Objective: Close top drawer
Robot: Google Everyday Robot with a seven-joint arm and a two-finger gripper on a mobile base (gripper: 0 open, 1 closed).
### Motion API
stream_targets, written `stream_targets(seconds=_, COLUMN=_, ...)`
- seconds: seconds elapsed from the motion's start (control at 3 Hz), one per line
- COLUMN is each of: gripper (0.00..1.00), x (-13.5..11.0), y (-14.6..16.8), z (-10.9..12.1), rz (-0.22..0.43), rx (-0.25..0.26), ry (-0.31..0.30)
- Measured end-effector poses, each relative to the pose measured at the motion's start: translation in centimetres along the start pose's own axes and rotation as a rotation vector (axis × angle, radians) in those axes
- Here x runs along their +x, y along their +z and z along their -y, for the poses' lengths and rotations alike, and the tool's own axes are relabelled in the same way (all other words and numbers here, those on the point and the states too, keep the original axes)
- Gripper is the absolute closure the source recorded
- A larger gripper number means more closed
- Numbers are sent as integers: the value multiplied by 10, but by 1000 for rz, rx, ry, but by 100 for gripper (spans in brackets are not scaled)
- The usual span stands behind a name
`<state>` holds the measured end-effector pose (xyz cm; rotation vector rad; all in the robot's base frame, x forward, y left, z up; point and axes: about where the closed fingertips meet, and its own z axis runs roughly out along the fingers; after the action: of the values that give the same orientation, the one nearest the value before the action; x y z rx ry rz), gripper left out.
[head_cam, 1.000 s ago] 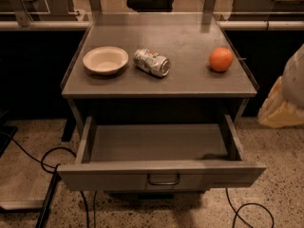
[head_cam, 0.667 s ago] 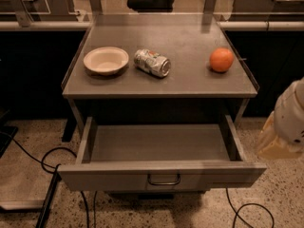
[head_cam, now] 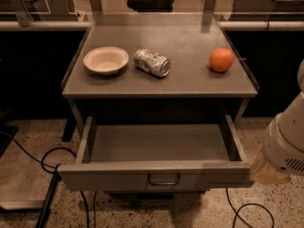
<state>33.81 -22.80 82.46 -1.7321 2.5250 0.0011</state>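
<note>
Wide grey metal top drawer (head_cam: 118, 177) stands open, likely rigid and free-sliding. Best pushed on its flat front, just left of the gripper (head_cam: 270, 171) — whose grip state cannot be told.

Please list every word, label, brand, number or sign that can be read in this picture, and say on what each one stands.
No text can be read here.
can, lying on its side: printed pattern, too blurred to read.
bowl, orange, top drawer: no text shows.
gripper, at the right edge beside the open top drawer's front corner: no readable marking.
</note>
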Motion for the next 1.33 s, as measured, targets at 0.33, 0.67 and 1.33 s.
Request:
stream_targets(seconds=0.33, gripper=100, x=-1, y=27, z=0, rz=2, rx=13, ry=10)
stream_targets(seconds=0.67, gripper=100, x=-4, y=68, z=8, rz=-12, rx=40, ry=44)
stream_targets(seconds=1.33, gripper=100, x=-14, y=116, z=31, rz=-23, rx=69, ry=129)
